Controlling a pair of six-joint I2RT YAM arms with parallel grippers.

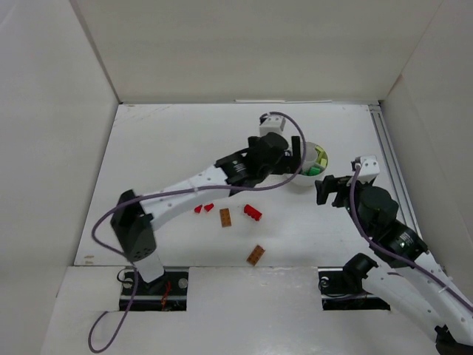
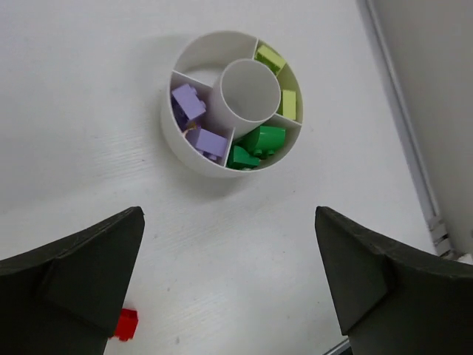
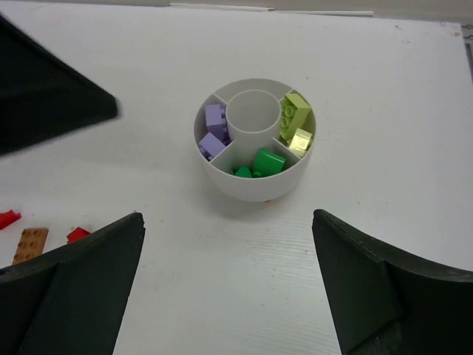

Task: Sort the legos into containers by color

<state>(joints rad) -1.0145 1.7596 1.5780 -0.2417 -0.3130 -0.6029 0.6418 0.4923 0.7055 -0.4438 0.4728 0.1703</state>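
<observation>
white walled table (image 1: 170, 148); dish (image 3: 251, 188) right of centre in the top view, red and brown legos (image 1: 253, 213) loose at lower centre. left gripper (image 2: 228, 222) and right gripper (image 3: 228, 222) gape wide, empty; crowded there, they might collide or tip it.

Top external: high, behind the near edge, facing down over the whole bench (image 1: 170, 148). Left wrist: close above the dish (image 2: 176, 146), facing steeply down. Right wrist: near side, oblique, facing far. Shared throughout: dish.
</observation>
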